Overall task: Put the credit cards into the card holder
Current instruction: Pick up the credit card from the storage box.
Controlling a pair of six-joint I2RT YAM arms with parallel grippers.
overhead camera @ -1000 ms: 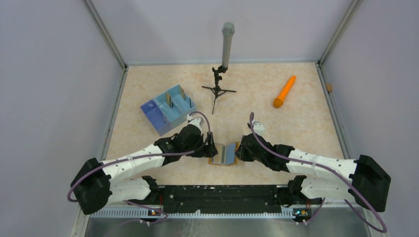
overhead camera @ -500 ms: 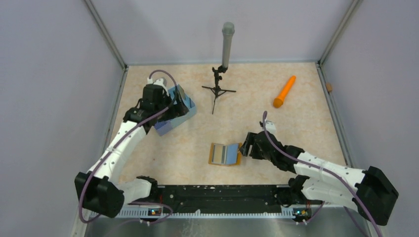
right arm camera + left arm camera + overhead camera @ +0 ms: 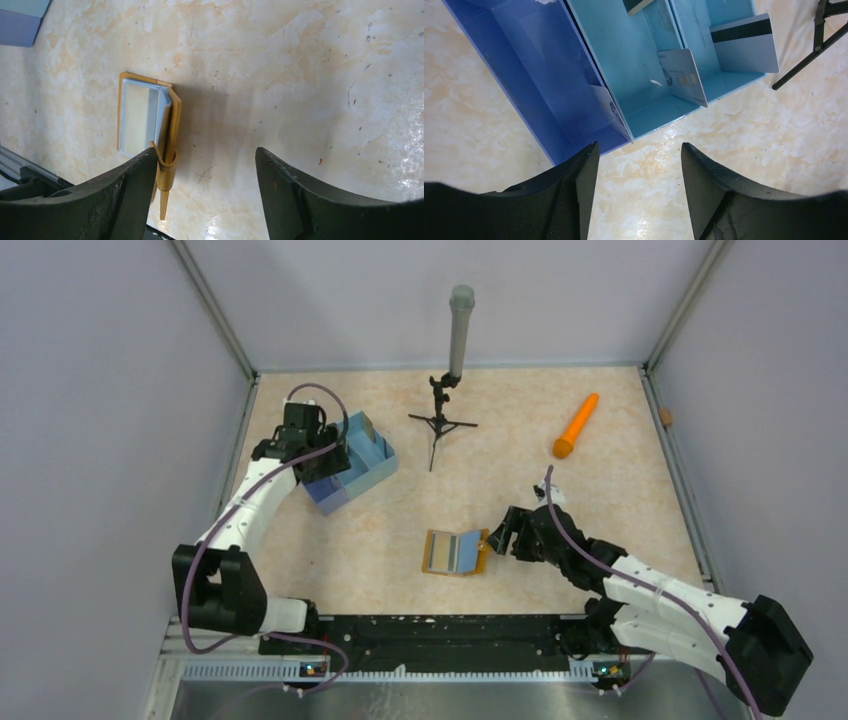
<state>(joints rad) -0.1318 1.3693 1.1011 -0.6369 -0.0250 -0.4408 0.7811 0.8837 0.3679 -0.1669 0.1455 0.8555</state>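
The card holder (image 3: 455,552) lies unfolded on the table, mustard-orange with a greyish-blue pocket (image 3: 142,117) and its snap tab at the right edge. My right gripper (image 3: 498,538) (image 3: 206,152) stands open just right of it, with its left finger beside the tab and nothing between the jaws. My left gripper (image 3: 325,458) (image 3: 639,147) hovers open and empty over the near corner of the blue divided tray (image 3: 539,75). Credit cards stand in the tray: one with a dark stripe (image 3: 744,45), one leaning in the light blue section (image 3: 681,75), and one against the divider (image 3: 606,107).
The blue tray (image 3: 362,475) sits at the back left near the wall rail. A grey microphone on a small black tripod (image 3: 456,350) stands at the back centre. An orange cone-shaped stick (image 3: 576,426) lies at the back right.
My left arm swung from the card holder to the blue tray at the back left, its jaws narrowing a little. My right gripper opened and drew back to the right of the card holder.
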